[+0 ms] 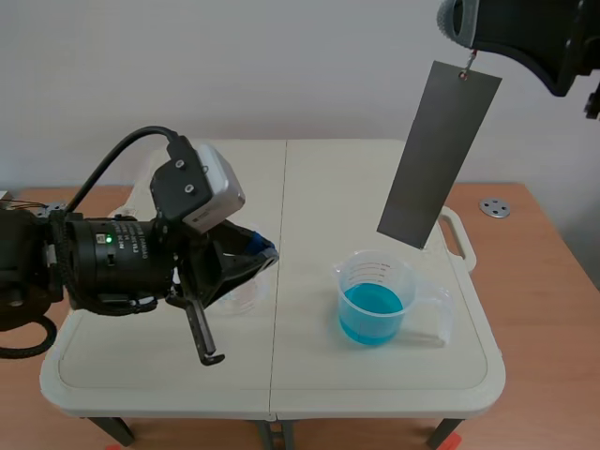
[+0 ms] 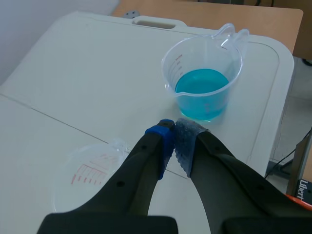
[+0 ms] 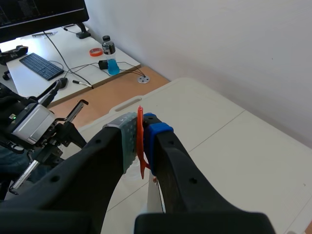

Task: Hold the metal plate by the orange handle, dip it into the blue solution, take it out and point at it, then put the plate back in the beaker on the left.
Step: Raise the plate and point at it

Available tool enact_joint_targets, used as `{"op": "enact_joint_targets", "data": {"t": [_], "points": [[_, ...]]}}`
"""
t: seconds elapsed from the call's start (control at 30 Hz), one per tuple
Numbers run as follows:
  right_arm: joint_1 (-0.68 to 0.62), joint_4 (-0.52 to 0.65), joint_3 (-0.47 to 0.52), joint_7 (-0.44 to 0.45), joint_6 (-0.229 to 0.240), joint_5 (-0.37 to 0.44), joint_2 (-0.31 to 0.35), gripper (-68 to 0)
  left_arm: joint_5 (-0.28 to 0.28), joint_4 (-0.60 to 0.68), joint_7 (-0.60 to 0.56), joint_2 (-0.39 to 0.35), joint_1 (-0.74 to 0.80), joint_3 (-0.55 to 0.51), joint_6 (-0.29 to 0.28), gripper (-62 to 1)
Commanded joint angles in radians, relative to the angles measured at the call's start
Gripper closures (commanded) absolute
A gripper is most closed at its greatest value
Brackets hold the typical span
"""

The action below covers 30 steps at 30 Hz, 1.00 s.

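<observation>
High above the table's right side, my right arm carries a dark grey metal plate, which hangs tilted. Its lower end is in the air above and behind the beaker of blue solution. In the right wrist view my right gripper is shut on the thin orange handle. My left gripper is shut on nothing, well above the table, its tips just short of the blue beaker. An empty clear beaker stands under the left gripper.
The white folding table has a seam down its middle and a handle slot at its right edge. A small metal disc lies on the wooden desk beyond. Another desk with a keyboard lies past the table.
</observation>
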Motion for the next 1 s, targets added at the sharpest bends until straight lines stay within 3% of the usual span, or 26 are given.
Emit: {"op": "enact_joint_targets", "data": {"t": [0.0, 0.57, 0.97], "points": [[0.009, 0.012, 0.005, 0.014, 0.008, 0.024, 0.003, -1.1, -0.010, -0.006, -0.014, 0.029, -0.027, 0.005, 0.002, -4.9], [0.009, 0.012, 0.005, 0.015, 0.008, 0.024, 0.003, -1.1, -0.010, -0.162, 0.027, 0.161, -0.224, 0.129, -0.025, -4.9], [0.009, 0.012, 0.005, 0.014, 0.008, 0.024, 0.003, -1.1, -0.010, -0.162, 0.027, 0.180, -0.241, 0.129, -0.109, -4.9]]}}
